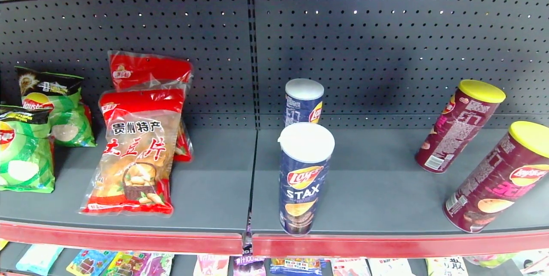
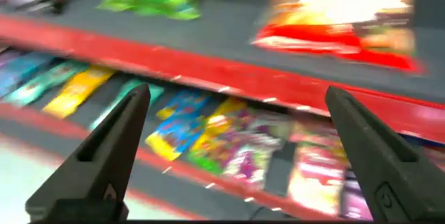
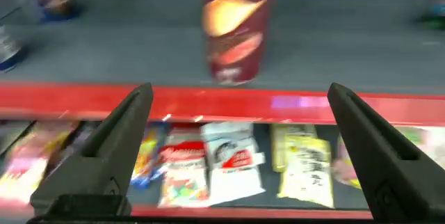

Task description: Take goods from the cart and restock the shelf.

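Shelf: dark board with a red front lip. Clock directions below are read on the head view, from the board's centre.
Blue cans: front blue can stands at 6 o'clock, close to the lip. Rear blue can stands at 12 o'clock of it, near the back panel and apart from it.
Maroon cans: two at 3 o'clock. Near maroon can sits by the lip, far maroon can behind it, with a gap between them.
Red bags: at 9 o'clock, one propped in front of the other.
Green bags: further out at 9 o'clock, two, one behind the other.
Lower shelf packets: a row of mixed packets under the lip, at 6 o'clock.
Left gripper: jaws spread wide and empty, in front of the lip, facing the red and green bags.
Right gripper: jaws spread wide and empty, in front of the lip, facing a maroon can.
Done (judged): some goods stand on the board in four groups.
Left (judged): wide bare gaps remain between the groups and behind them. Neither arm carries stock, so the next item has to come from the cart.
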### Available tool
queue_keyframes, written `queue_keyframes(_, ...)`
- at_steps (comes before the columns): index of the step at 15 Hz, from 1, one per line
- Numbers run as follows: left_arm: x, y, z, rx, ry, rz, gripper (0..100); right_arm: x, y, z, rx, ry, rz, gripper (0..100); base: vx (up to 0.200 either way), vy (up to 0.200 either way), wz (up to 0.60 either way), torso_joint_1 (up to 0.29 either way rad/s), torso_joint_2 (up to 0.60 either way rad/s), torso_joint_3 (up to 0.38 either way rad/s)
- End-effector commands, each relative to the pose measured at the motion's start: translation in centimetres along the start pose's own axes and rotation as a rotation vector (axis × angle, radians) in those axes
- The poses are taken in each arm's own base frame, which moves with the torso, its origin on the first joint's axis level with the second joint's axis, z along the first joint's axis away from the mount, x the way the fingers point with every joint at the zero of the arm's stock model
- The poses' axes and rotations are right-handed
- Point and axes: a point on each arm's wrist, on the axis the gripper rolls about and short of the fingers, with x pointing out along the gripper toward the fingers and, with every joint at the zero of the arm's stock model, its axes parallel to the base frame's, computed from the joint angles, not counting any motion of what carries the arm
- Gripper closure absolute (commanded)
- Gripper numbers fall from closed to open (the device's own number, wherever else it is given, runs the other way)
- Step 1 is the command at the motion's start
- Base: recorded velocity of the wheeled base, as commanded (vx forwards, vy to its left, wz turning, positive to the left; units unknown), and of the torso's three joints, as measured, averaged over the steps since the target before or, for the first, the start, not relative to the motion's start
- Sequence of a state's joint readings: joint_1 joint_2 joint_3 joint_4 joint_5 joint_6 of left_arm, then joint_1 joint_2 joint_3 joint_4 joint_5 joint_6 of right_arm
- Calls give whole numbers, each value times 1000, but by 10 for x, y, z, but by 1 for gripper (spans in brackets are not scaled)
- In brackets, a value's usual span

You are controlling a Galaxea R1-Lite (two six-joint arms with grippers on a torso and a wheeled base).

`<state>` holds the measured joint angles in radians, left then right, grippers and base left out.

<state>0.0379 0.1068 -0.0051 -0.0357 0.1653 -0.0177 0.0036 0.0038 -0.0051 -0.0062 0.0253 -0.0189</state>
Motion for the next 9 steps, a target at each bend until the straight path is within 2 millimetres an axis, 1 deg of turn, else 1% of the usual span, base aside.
queue_keyframes(1, -9, -3, -3, -22, -102, -256, 0, 0, 0, -1, 4, 4, 3, 0, 0, 0, 0, 0, 0, 0)
queue_keyframes(2, -9, -4, -3, 22, -107, -335, 0, 0, 0, -1, 4, 3, 2, 0, 0, 0, 0, 0, 0, 0)
queue_keyframes(3, -9, -5, -3, 24, -108, -340, 0, 0, 0, -1, 4, 3, 2, 0, 0, 0, 0, 0, 0, 0)
queue_keyframes(4, -9, -3, -3, 25, -101, -285, 0, 0, 0, -1, 5, 3, -3, 0, 0, 0, 0, 0, 0, 0)
queue_keyframes(5, -8, -1, -7, 17, -66, -190, 0, 0, 0, -1, 4, 3, -3, 0, 0, 0, 0, 0, 0, 0)
queue_keyframes(6, -8, -1, -8, 0, -62, -160, 0, 0, 0, -1, 5, 3, -3, 0, 0, 0, 0, 0, 0, 0)
queue_keyframes(9, -8, -2, -7, 44, -67, -243, 0, 0, 0, -1, 5, 3, -6, 0, 0, 0, 0, 0, 0, 0)
